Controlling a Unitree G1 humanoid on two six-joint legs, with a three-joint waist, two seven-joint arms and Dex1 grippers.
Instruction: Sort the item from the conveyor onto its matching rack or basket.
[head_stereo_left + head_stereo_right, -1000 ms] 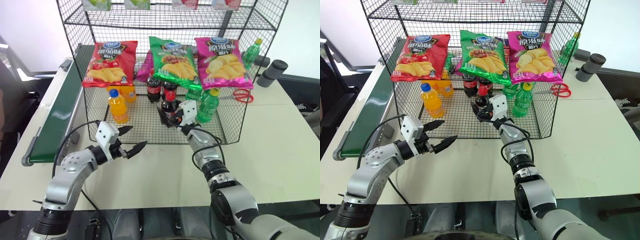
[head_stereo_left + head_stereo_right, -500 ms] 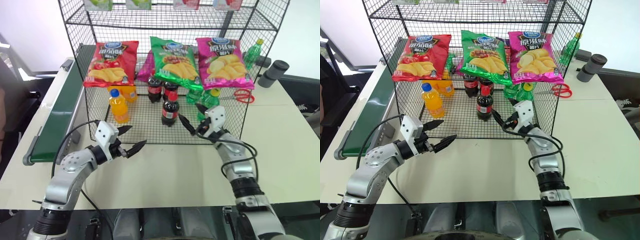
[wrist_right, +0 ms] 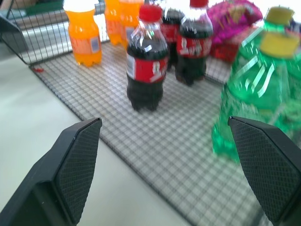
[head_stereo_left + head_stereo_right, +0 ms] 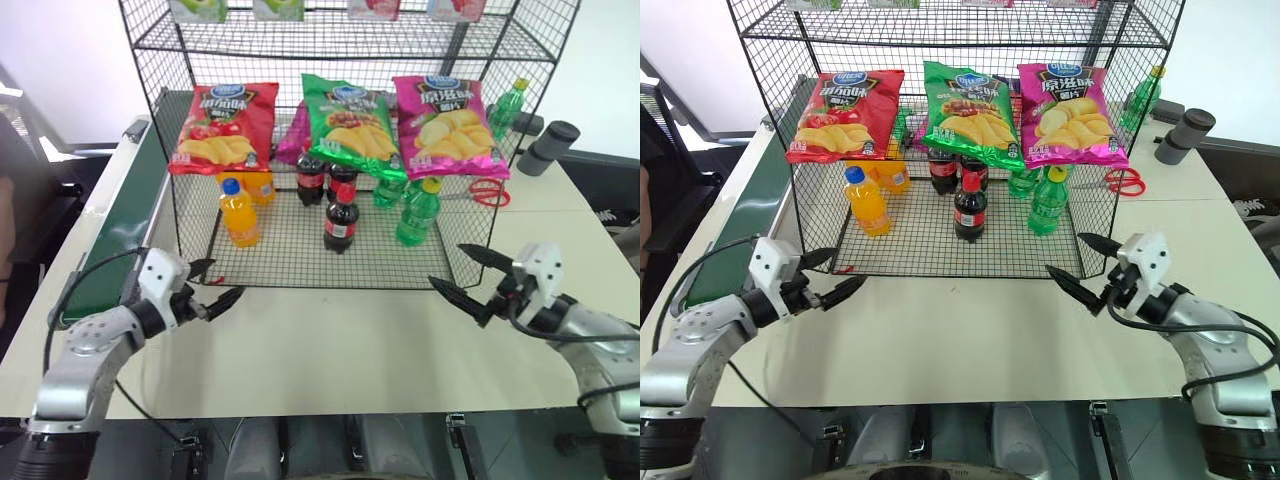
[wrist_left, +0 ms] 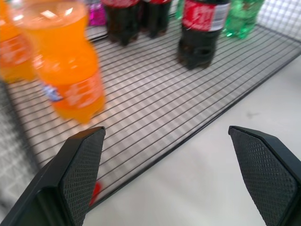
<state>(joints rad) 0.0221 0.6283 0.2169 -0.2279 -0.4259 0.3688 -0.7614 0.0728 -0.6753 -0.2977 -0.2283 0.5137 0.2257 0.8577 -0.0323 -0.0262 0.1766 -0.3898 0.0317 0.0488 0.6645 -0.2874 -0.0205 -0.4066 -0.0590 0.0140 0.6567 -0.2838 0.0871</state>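
A: Standing upright, the cola bottle (image 4: 340, 217) sat on the black wire rack's (image 4: 300, 262) bottom tier, near its front edge.

B: And both grippers?

A: Left gripper (image 4: 212, 291) and right gripper (image 4: 468, 277) had fingers spread wide, holding nothing.

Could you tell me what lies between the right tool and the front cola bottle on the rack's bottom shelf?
In the right wrist view, bare table, then bare wire shelf of the rack, separate the right tool from the cola bottle.

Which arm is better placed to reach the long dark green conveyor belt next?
Left. The open left gripper hangs near the dark green conveyor belt; the open right gripper is at the opposite end of the black wire-mesh rack.
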